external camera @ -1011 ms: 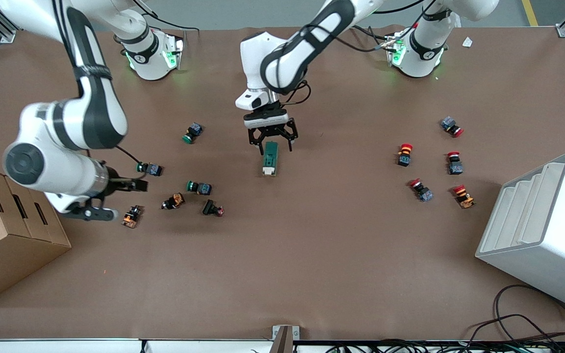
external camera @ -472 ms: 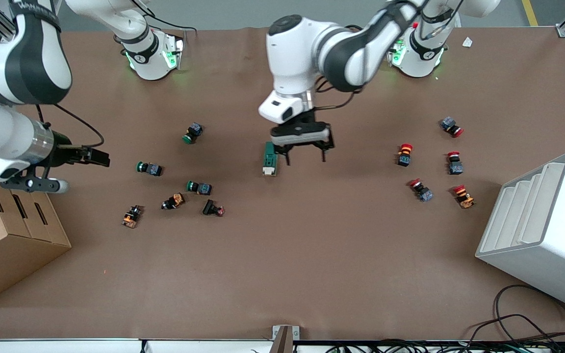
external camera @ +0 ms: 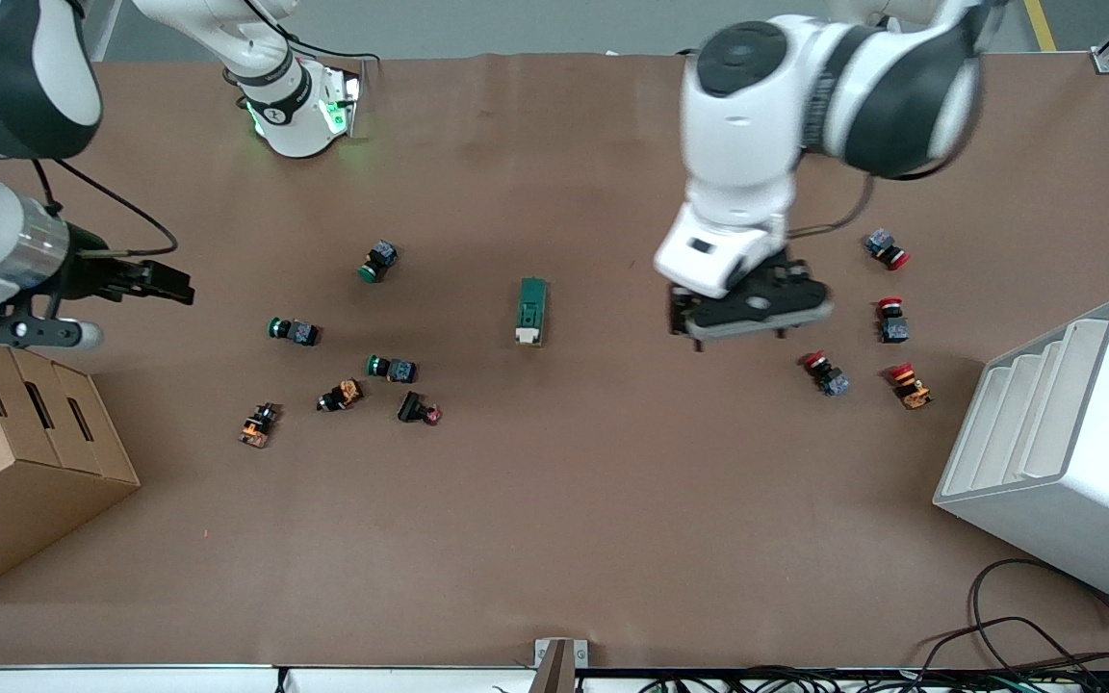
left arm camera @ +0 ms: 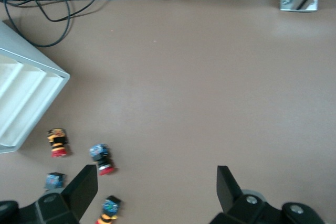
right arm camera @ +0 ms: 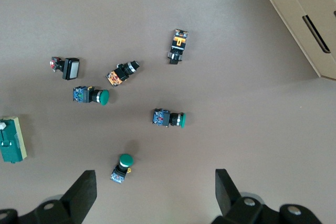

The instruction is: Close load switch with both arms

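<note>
Left gripper (external camera: 745, 318): raised over bare table, fingers spread wide with nothing between them, as the left wrist view shows (left arm camera: 152, 192). Beneath and around it in that view: four red push buttons (left arm camera: 100, 158), and the corner of the white stepped bin (left arm camera: 26, 103). The front view hides one of those buttons under the gripper body, probably; the wrist view shows it just beside one finger (left arm camera: 84, 187).

Load switch (external camera: 531, 311): lies flat on the table, well apart from the left gripper, toward the right arm's end of it; cream tab at the end nearer the front camera. Absent from the left wrist view; caught at the edge of the right wrist view (right arm camera: 10, 137).

Right gripper (external camera: 145, 281): aloft near the cardboard box (external camera: 15, 462), jaws parted and empty (right arm camera: 152, 192). Its wrist view shows green push buttons (right arm camera: 168, 118) and orange ones (right arm camera: 178, 45) below, between it and the load switch.

Table (external camera: 554, 520): brown mat.
</note>
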Robot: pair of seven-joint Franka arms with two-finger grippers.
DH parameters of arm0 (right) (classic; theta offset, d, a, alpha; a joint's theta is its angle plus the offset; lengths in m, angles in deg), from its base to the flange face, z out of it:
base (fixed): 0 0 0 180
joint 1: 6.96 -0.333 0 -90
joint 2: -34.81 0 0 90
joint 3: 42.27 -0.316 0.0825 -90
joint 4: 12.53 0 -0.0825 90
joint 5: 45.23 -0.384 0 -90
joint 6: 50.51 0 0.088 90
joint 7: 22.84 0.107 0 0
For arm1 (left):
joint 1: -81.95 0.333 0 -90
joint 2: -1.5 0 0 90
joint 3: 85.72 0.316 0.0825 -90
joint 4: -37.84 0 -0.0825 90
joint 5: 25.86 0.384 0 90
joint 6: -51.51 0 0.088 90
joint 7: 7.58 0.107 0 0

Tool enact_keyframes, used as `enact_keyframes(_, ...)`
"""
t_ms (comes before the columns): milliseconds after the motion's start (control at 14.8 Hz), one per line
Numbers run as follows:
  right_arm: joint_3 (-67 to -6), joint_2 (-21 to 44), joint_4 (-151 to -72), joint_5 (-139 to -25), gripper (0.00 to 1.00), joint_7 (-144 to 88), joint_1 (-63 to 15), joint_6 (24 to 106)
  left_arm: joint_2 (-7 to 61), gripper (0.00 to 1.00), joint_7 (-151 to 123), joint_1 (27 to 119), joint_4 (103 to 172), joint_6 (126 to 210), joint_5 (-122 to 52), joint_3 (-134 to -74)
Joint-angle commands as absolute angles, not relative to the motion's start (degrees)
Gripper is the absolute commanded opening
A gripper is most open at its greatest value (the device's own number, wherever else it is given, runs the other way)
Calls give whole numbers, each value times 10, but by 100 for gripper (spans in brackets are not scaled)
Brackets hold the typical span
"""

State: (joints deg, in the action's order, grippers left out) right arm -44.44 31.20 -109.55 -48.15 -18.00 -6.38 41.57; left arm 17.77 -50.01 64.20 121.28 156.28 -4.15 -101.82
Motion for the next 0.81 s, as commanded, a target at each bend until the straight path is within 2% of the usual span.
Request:
enact_keyframes(0,-472,343,-1111,-470,100,-196,-26,399,152,100,-417,713,1193,1539,-115,-1021)
enact_keyframes(202,-468,351,-1111,-469,100,-196,-31,392,114,100,-296,775,1199,1523,-171,-1014)
enact_keyframes(404,-449,358,-1111,-469,100,-194,-56,389,80,100,-217,779,1199,1461,-187,-967)
enact_keyframes(539,-423,358,-1111,-469,100,-193,-80,383,65,100,-198,796,1199,1431,-202,-964)
enact_keyframes(742,-419,359,-1110,-469,100,-193,-84,376,35,100,-147,827,1223,1420,-207,-964)
